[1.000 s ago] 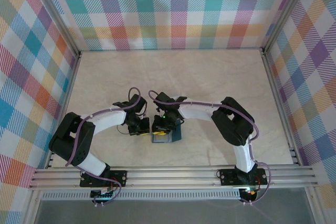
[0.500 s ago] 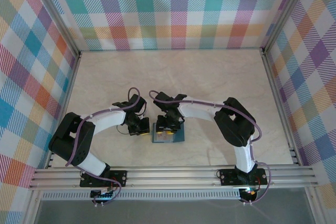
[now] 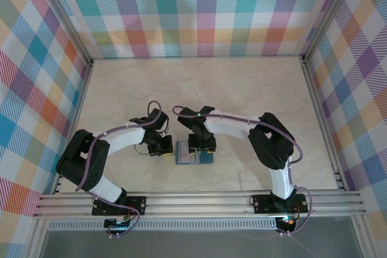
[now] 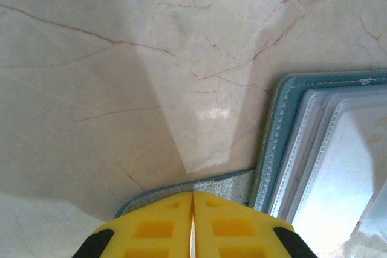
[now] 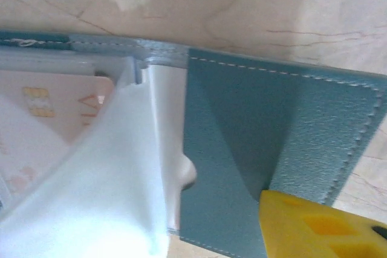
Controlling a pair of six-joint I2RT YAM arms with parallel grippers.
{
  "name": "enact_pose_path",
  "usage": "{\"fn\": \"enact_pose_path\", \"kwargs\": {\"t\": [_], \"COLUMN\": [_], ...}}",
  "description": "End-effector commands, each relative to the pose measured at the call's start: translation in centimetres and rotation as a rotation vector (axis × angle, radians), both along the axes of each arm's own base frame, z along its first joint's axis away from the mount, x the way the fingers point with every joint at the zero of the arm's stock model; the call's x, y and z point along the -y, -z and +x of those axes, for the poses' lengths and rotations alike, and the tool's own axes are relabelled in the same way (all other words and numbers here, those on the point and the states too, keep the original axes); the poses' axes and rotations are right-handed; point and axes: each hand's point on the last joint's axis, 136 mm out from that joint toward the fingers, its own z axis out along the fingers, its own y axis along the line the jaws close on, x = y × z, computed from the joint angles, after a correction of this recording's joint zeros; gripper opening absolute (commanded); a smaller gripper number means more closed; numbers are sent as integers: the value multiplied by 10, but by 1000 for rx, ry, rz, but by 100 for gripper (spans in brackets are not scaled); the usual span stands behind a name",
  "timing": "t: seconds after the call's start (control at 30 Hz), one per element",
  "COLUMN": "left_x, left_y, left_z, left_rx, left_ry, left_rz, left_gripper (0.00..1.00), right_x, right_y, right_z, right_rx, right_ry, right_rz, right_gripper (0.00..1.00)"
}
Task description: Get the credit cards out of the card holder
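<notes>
Over the last second our right claw (image 3: 202, 144) has slid to its own right across the card holder (image 3: 193, 157). More of the holder's left half lies uncovered than before. Our left claw (image 4: 192, 229) has kept its place at the holder's left edge.

The left claw's yellow pads are pressed together, with only a hairline seam between them. Directly under their tips lies a small teal-rimmed tab (image 4: 205, 184) with a grey speckled face; we cannot tell whether the pads nip it. Just right of this claw runs the holder's stitched teal border. Inside the border is a stack of clear sleeves (image 4: 338, 167), stepped one over another. Ahead of the claw and to its left, the veined counter (image 4: 121, 58) is bare.

From the right wrist we see one yellow finger (image 5: 314, 225) of the right claw. It sits over the near corner of the holder's teal cover, close to the stitched edge. We cannot make out whether it touches the cover. The other finger is out of frame, but this claw is partly open. Left of the finger the cover lies spread flat. Further left one milky sleeve is lifted and curled. Beneath it sits a pale pink credit card (image 5: 36, 131), still in its pocket.
</notes>
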Motion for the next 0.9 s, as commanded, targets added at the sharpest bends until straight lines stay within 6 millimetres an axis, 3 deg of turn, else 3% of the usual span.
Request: {"fn": "enact_pose_path", "kwargs": {"t": [0.0,0.27,0.53,0.87], "left_x": [-8,-4,12,29], "left_y": [11,-2,-19,-33], "left_z": [-11,-9,-7,-6], "left_rx": [-48,-32,-2,27], "left_ry": [9,12,37,74], "left_rz": [34,16,4,14], "left_gripper": [10,10,10,11], "right_x": [13,24,34,38], "right_y": [-15,-6,17,27], "right_z": [-2,-7,-14,-24], "right_rx": [30,28,-2,-31], "right_ry": [-20,-22,-31,-70], "right_rz": [-38,-53,-81,-73], "right_gripper": [58,57,57,46]}}
